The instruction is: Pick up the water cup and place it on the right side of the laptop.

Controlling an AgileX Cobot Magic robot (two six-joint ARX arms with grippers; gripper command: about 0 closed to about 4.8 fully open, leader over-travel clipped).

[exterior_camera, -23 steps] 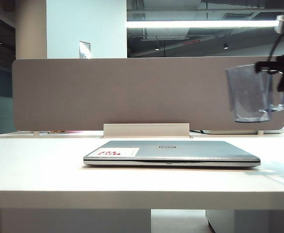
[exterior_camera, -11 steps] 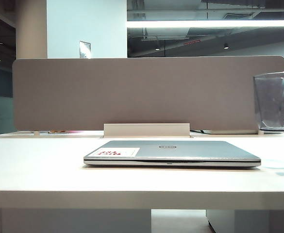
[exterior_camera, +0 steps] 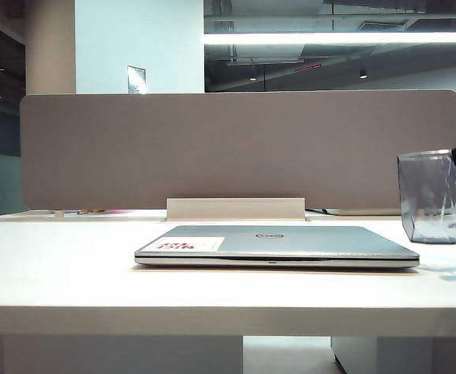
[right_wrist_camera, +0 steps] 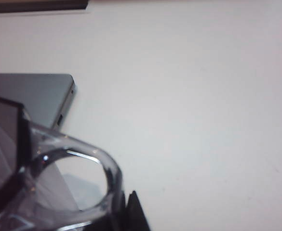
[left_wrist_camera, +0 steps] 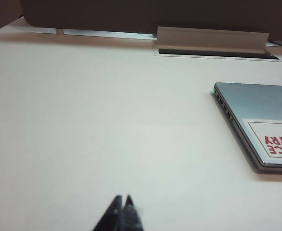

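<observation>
Near edge, left: left gripper [left_wrist_camera: 122,204], fingertips pressed together on nothing, hanging over bare table [left_wrist_camera: 83,125] well to the left of the laptop; idle.

Middle: laptop [exterior_camera: 276,245], silver-grey, lid closed, lying flat, red-and-white sticker [exterior_camera: 189,245] on its left near corner, small oval logo mid-lid.

Right of the laptop: water cup [exterior_camera: 434,196], clear grey-blue glass with faceted sides, upright, carried just above the table and a little beyond the laptop's right edge. Whether its base touches the surface cannot be told; it appears clear of it.

Right gripper [right_wrist_camera: 124,211], at the far right margin, clamped narrow on the cup's handle.

Far: grey desk divider [exterior_camera: 235,148] with a pale cable tray [exterior_camera: 235,208] at its foot.

Hazards, as judged:
- Grip on the cup's side handle; a quick descent could let the cup swing or slip.
- Release before the base is seated would tip it.
- Setting down too far left would strike the laptop's corner.
</observation>
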